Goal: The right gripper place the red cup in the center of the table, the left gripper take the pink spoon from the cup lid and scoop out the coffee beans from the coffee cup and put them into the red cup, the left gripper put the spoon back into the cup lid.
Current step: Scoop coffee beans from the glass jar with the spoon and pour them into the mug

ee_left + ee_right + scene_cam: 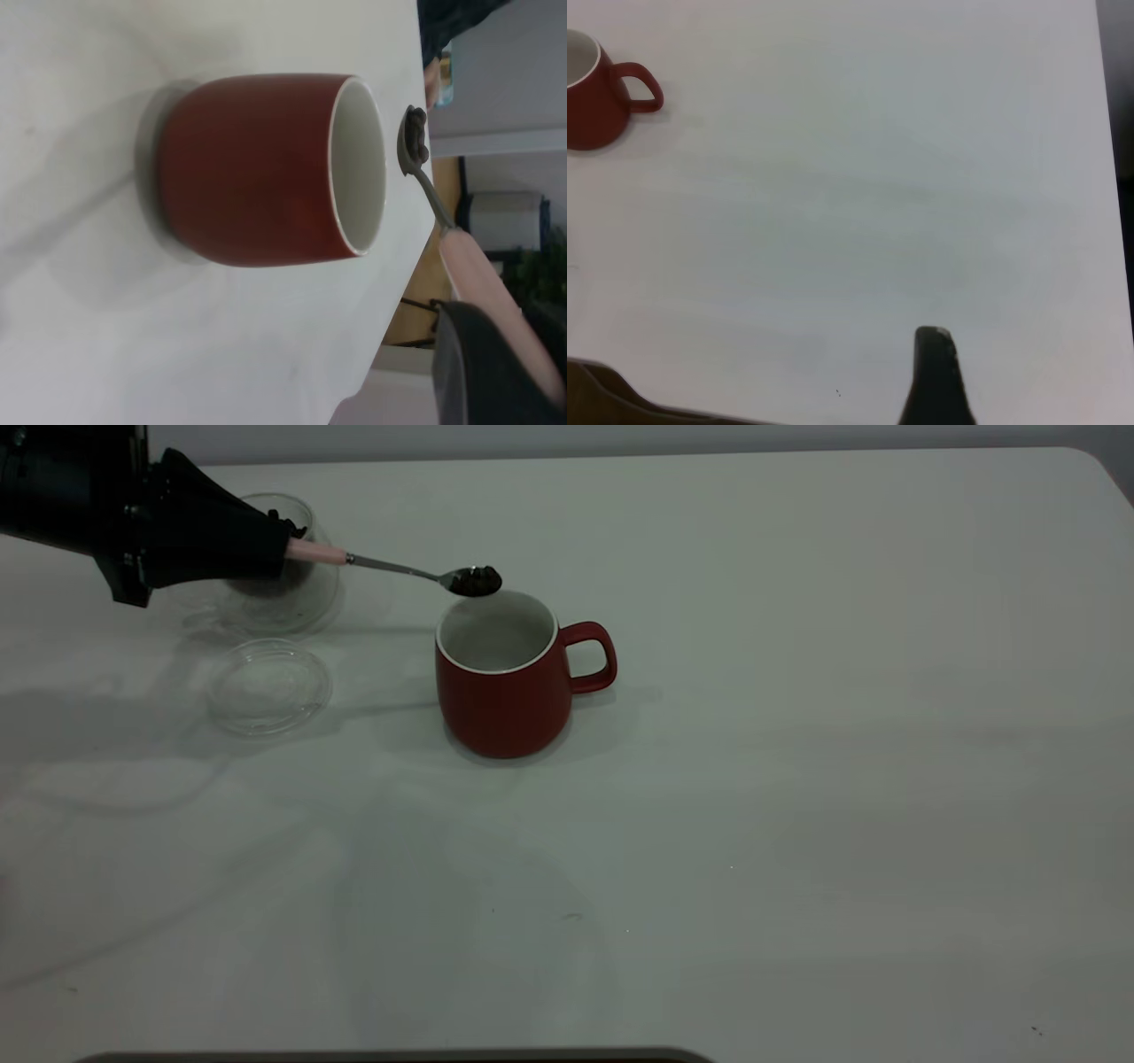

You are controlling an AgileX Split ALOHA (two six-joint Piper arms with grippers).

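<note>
The red cup (505,682) stands upright near the middle of the table (797,779), handle to the right, white and empty inside. My left gripper (266,549) is shut on the pink spoon (390,565) by its handle. The spoon's bowl carries coffee beans (476,581) just above the cup's far rim. The left wrist view shows the red cup (257,168), the loaded spoon (414,142) and the gripper (496,372). The glass coffee cup (306,593) with beans sits behind the gripper. The cup lid (268,686) lies empty in front of it. My right gripper (833,381) is open over bare table.
The right wrist view shows the red cup (594,97) far off at one corner and the table edge (1103,177) along one side. A dark strip (399,1056) runs along the near table edge.
</note>
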